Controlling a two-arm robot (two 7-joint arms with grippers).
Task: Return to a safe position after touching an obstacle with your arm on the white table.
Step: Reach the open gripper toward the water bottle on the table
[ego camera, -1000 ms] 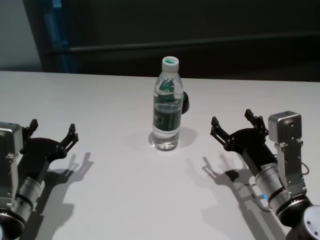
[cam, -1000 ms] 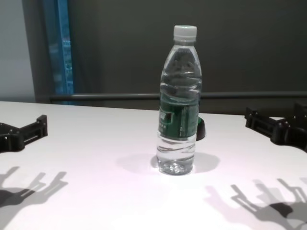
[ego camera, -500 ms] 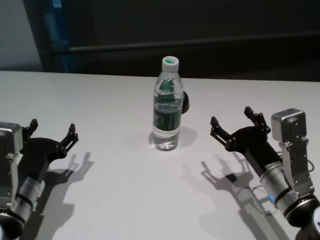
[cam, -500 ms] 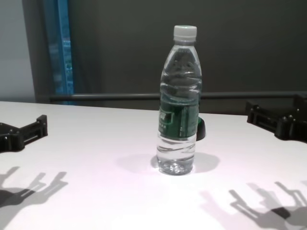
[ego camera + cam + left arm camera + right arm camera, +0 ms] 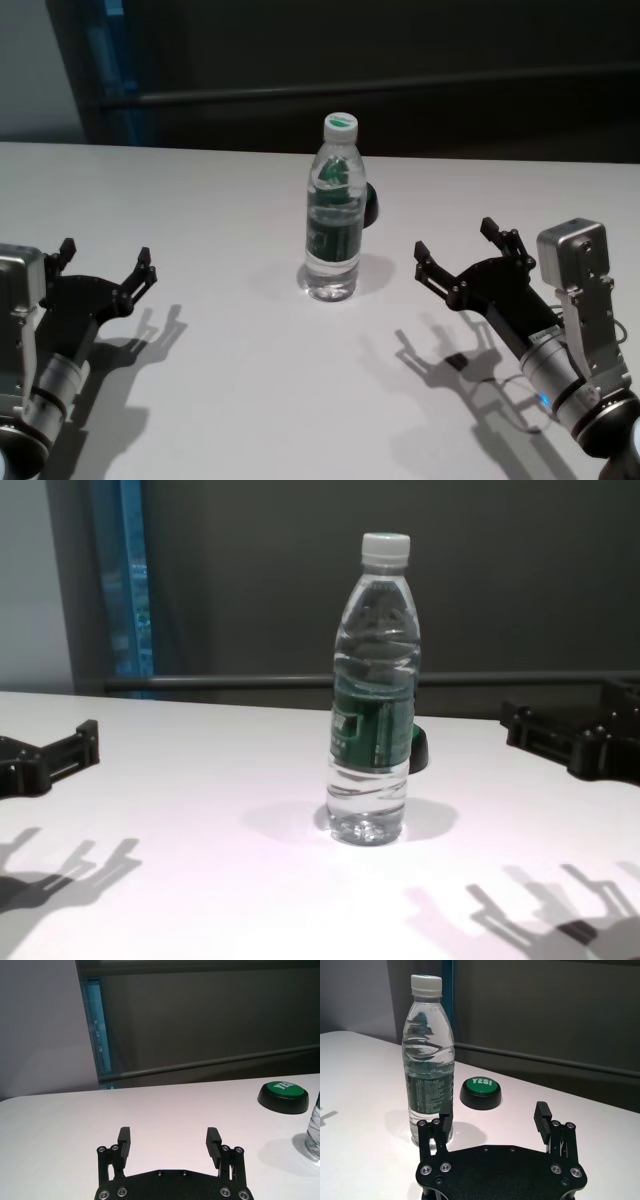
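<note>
The obstacle, a tall clear water bottle [image 5: 333, 225] with a white cap and dark green label, stands upright mid-table on the white table [image 5: 240, 380]. It also shows in the chest view [image 5: 373, 710] and the right wrist view [image 5: 430, 1060]. My right gripper [image 5: 453, 238] is open and empty, hovering above the table to the right of the bottle, apart from it; in its wrist view [image 5: 493, 1110] the bottle stands just beyond one finger. My left gripper [image 5: 106, 250] is open and empty at the far left, also seen in its wrist view [image 5: 169, 1134].
A low black button with a green "YES!" top [image 5: 480, 1091] sits just behind and right of the bottle [image 5: 370, 205]. A dark wall with a rail runs along the table's far edge. Both grippers cast shadows on the tabletop.
My right gripper has shifted slightly left toward the bottle, and its shadow has slid nearer to me. The bottle and left arm have not moved.
</note>
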